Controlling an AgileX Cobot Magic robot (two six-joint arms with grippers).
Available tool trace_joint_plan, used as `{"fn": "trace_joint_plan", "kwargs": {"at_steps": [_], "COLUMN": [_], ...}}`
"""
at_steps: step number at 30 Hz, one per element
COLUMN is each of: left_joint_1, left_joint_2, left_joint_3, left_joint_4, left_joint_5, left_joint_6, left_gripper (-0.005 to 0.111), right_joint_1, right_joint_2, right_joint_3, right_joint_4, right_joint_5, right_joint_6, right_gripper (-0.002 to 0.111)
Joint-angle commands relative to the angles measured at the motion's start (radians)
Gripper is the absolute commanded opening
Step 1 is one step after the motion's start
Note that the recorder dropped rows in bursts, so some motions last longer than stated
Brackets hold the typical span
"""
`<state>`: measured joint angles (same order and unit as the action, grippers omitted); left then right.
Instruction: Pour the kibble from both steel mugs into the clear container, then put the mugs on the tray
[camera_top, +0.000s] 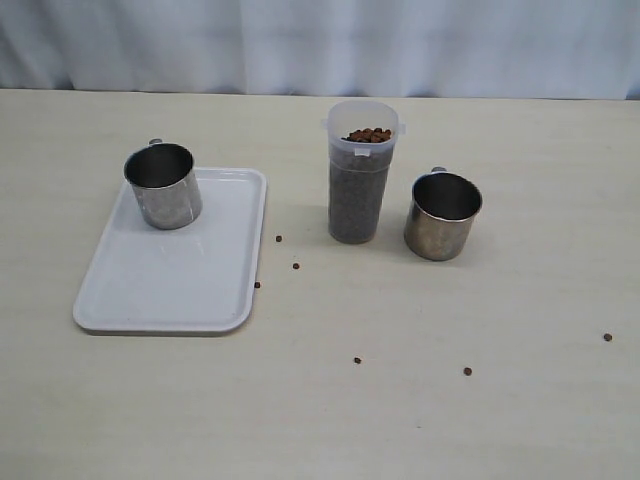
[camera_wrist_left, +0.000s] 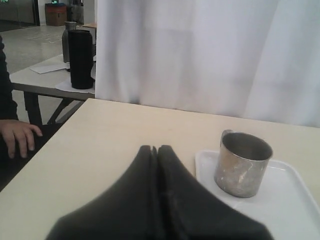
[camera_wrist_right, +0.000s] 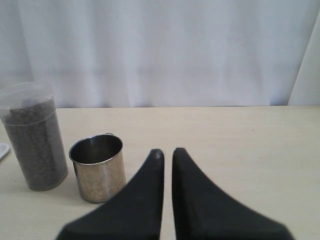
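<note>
Short shiny stainless-steel mug with a loop handle (camera_top: 163, 186) stood upright on a far corner of the flat white rectangular plastic tray (camera_top: 190, 290). Its twin, the second steel mug (camera_top: 442, 215), sat on the pale bench (camera_top: 500, 420) just beside the tall translucent plastic container (camera_top: 361, 185) and looked empty. Dark-brown kibble (camera_top: 369, 135) filled the container to near its rim. Stray pellets (camera_top: 296, 266) lay scattered over the bench.

Left end effector (camera_wrist_left: 156, 148) clenched, fingers pressed together on nothing. Right end effector (camera_wrist_right: 166, 151) all but closed, a thin slit between the fingers, nothing held.

Risks, as judged: the second steel mug stood so near the container that a wide approach could tip the tall, full container and spill it. The polished wall might slip in the grasp. A pellet under the base could leave the mug rocking.
</note>
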<state>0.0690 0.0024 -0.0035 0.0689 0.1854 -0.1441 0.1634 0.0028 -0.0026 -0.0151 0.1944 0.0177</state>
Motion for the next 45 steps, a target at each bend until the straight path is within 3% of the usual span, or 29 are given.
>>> {"fn": "trace_joint_plan", "kwargs": {"at_steps": [1,12,21,26,45], "left_joint_1": [0.001,-0.082,-0.082,-0.082,-0.060], "left_joint_2": [-0.002,-0.002,-0.002,-0.002,-0.002], "left_joint_3": [0.003,0.003,0.003,0.003,0.003], "left_joint_4": [-0.002,0.035,0.035,-0.082,-0.110], "left_joint_5": [0.000,0.002,0.004,0.004,0.029], "left_joint_6": [-0.019,0.069,0.069,0.247,0.242], "left_gripper": [0.000,0.000,0.000,0.000,0.000], "right_joint_1": [0.003,0.003,0.003,0.003,0.003], "right_joint_2": [-0.003,-0.003,-0.003,-0.003,-0.003], "right_joint_3": [0.003,0.003,0.003,0.003,0.003], "right_joint_4": [0.000,0.000,0.000,0.000,0.000], "right_joint_5": [-0.008,-0.008,-0.008,-0.008,-0.008], "right_joint_6": [-0.002,-0.002,-0.002,-0.002,-0.002], "right_gripper": [0.005,0.005,0.005,0.005,0.005]}}
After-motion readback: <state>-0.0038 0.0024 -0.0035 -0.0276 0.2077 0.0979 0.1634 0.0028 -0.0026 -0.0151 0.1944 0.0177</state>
